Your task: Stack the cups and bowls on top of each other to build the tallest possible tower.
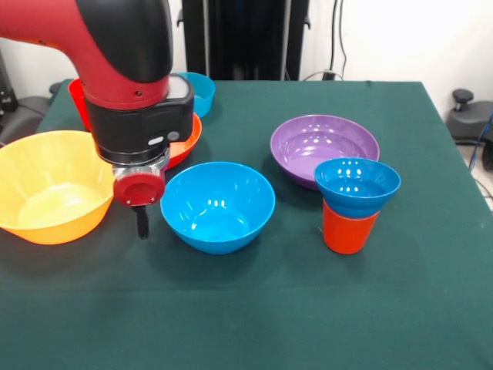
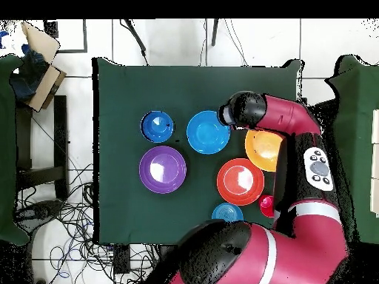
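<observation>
Dark green tablecloth point(image 1: 254, 308) on white tiled floor point(image 2: 74, 111), cables point(image 2: 66, 222) alongside. Gripper point(image 1: 142, 223) between yellow-orange bowl point(image 1: 50, 185) and medium blue bowl point(image 1: 218, 206); can't tell its opening, nothing visibly held.

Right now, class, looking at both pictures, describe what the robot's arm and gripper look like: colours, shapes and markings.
The arm is thick and rounded, with glossy red shells and black joint sections. Its wrist ends in a black collar, a silver ring and a round red cap. A thin dark gripper hangs below. In the overhead view, one link carries a grey oval panel with dark buttons.
</observation>
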`<state>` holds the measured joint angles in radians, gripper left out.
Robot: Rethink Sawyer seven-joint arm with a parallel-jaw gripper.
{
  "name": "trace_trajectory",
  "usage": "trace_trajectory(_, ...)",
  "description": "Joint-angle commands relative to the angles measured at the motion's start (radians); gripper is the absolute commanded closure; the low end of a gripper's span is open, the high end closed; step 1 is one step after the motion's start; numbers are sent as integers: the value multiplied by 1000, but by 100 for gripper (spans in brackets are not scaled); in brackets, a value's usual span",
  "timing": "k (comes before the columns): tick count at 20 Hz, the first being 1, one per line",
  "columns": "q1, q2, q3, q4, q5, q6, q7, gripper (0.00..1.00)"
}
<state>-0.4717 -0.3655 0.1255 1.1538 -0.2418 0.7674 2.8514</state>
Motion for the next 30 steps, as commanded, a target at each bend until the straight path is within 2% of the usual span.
trace_trajectory(1,13,42,93,-62,3,121,-186,0)
trace_trajectory(5,44,31,60,-100,-18,163,-169,0)
trace_trajectory(12,51,41,55,-148,-33,195,-189,0)
trace_trajectory(19,60,-45,55,-73,-34,199,-225,0)
trace_trajectory(22,38,-104,82,-33,-22,177,-275,0)
trace_trajectory(24,37,-125,72,-52,-29,224,-295,0)
trace_trajectory(26,26,-119,72,-72,-33,228,-302,0)
trace_trajectory(30,32,-121,69,-140,-29,312,-286,0)
